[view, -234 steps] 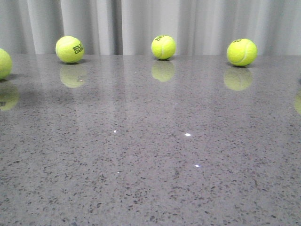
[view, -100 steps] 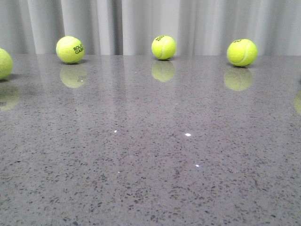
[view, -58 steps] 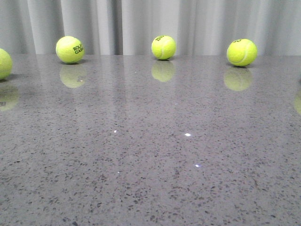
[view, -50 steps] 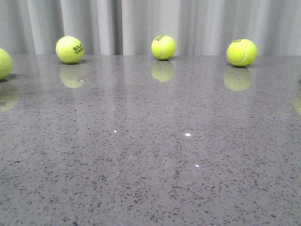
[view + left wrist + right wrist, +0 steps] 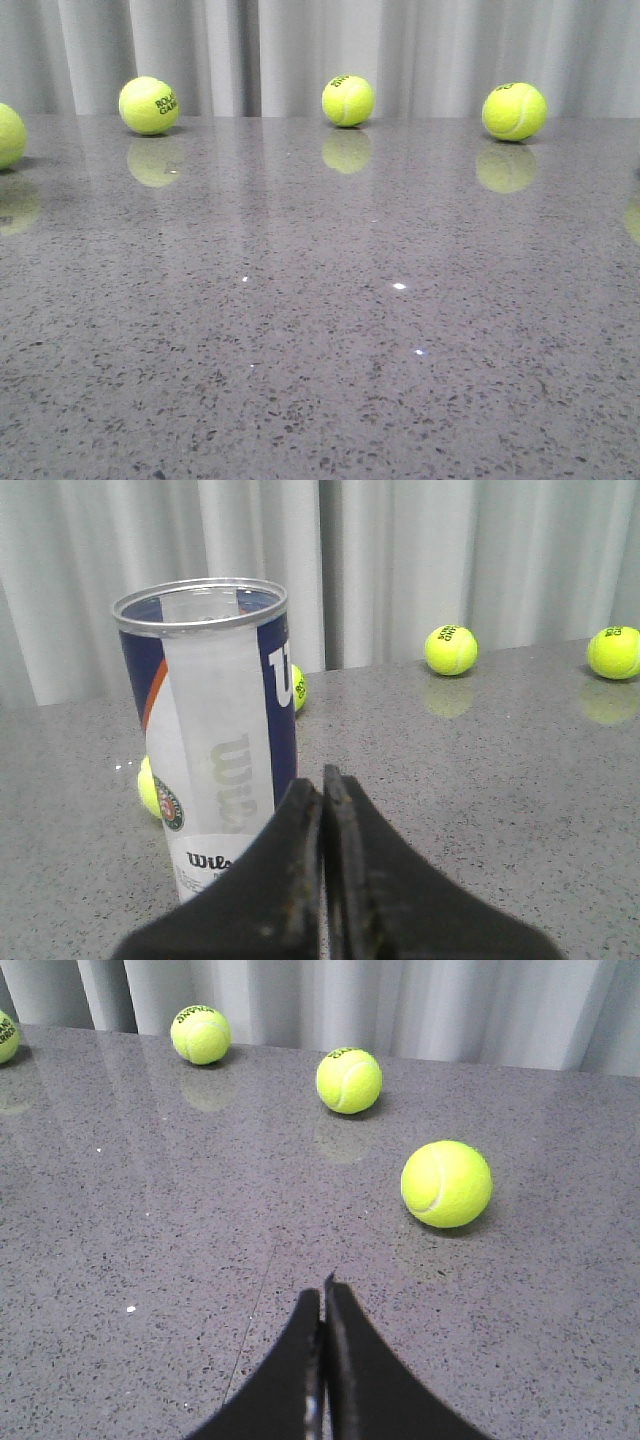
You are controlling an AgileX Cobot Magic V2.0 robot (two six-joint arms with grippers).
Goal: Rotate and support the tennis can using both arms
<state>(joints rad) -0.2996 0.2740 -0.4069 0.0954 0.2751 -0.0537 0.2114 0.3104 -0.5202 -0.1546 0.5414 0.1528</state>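
Note:
The tennis can [image 5: 215, 740] stands upright on the grey table, open silver rim up, with a white and navy label, an orange stripe and a round green-red emblem. It shows only in the left wrist view, not in the front view. My left gripper [image 5: 322, 778] is shut and empty, just in front of the can's lower right side; whether it touches the can I cannot tell. My right gripper [image 5: 323, 1288] is shut and empty above bare table, with a tennis ball [image 5: 446, 1183] a short way beyond it. Neither gripper shows in the front view.
Three tennis balls [image 5: 148, 105] [image 5: 348, 100] [image 5: 514, 111] line the table's far edge before a grey curtain, a fourth [image 5: 8, 135] at the left edge. Two balls [image 5: 150, 790] [image 5: 298, 687] sit behind the can. More balls [image 5: 348, 1080] [image 5: 200, 1035] lie ahead of the right gripper.

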